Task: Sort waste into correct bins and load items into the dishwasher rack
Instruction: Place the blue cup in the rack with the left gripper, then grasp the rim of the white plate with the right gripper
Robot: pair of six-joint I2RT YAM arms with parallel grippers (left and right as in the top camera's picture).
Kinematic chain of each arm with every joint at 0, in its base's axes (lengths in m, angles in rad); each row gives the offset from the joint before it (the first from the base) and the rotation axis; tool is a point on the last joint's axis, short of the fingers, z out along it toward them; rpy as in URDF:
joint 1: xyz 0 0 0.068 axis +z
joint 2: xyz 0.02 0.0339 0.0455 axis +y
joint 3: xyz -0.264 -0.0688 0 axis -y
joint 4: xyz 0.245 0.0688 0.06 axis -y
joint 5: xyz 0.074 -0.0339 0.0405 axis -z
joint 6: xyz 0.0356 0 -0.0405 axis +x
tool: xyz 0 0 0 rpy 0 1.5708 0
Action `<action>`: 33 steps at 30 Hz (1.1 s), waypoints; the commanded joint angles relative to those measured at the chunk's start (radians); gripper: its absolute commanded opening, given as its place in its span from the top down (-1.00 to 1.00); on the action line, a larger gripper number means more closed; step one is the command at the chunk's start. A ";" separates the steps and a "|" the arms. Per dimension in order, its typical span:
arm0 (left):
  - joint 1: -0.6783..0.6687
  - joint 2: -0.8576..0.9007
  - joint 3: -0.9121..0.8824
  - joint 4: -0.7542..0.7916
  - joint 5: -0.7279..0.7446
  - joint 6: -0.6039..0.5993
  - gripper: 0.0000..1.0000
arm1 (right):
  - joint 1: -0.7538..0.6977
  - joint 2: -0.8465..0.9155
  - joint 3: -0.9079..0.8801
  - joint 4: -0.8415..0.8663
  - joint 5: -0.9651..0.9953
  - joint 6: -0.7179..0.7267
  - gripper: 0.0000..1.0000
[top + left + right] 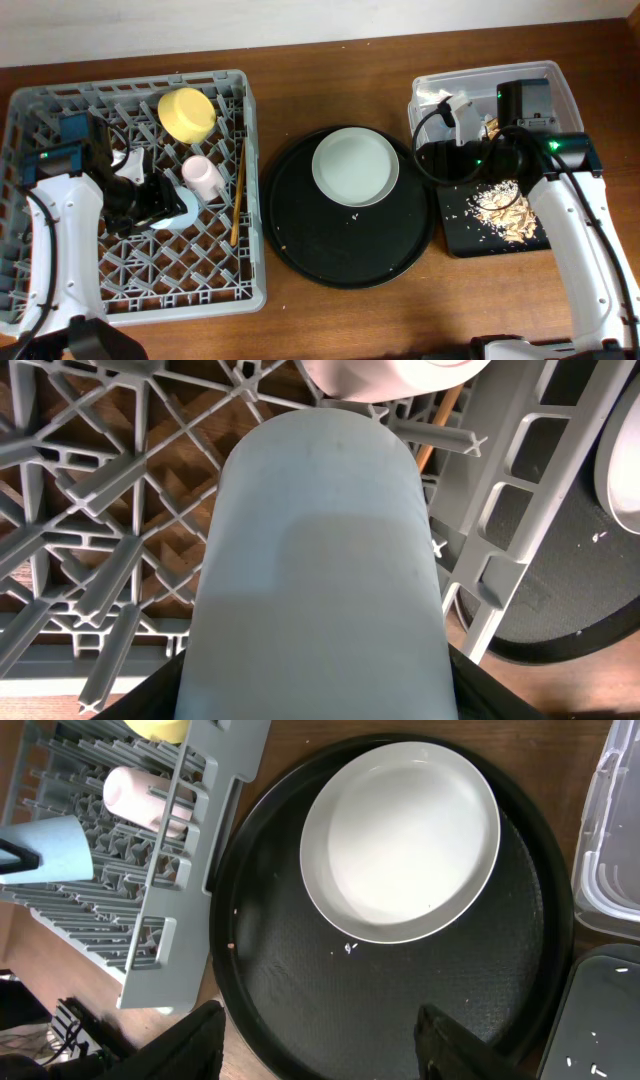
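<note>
light blue cup [320, 580] sits in the dishwasher rack [130, 82], gripped by the left fingers [485, 705]; the left wrist view shows it filling the frame beside the pink cup [203, 176]. only the right wrist view shows the right fingers [195, 1045] spread apart above the round black tray [400, 1010], near the plate [400, 840]

Brown wooden table [340, 320]; pale wall [200, 20] behind it.
</note>
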 commanded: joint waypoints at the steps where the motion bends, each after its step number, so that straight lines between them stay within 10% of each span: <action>1: -0.036 -0.018 -0.030 0.018 -0.021 -0.018 0.13 | -0.006 0.002 0.008 0.000 0.010 -0.006 -0.23; 8: -0.089 -0.018 -0.145 0.129 -0.101 -0.067 -0.01 | -0.006 0.002 0.008 0.000 0.010 -0.006 -0.30; 9: -0.088 -0.018 -0.145 0.132 -0.103 -0.069 -0.28 | -0.006 0.002 0.008 0.000 0.009 -0.006 -0.35; 10: -0.089 -0.018 -0.145 0.139 -0.103 -0.069 -0.99 | -0.006 0.002 0.008 0.000 0.009 -0.006 -0.46; 16: -0.088 -0.018 -0.138 0.159 -0.100 -0.069 -0.99 | -0.006 0.002 0.008 0.000 0.009 -0.006 -0.99; 23: -0.089 -0.100 -0.040 0.193 0.154 -0.068 -0.99 | 0.041 0.039 0.008 0.022 0.046 -0.005 -0.70; 33: -0.089 -0.151 -0.041 0.188 0.189 -0.068 -0.99 | 0.540 0.370 0.007 0.386 0.555 0.006 -0.52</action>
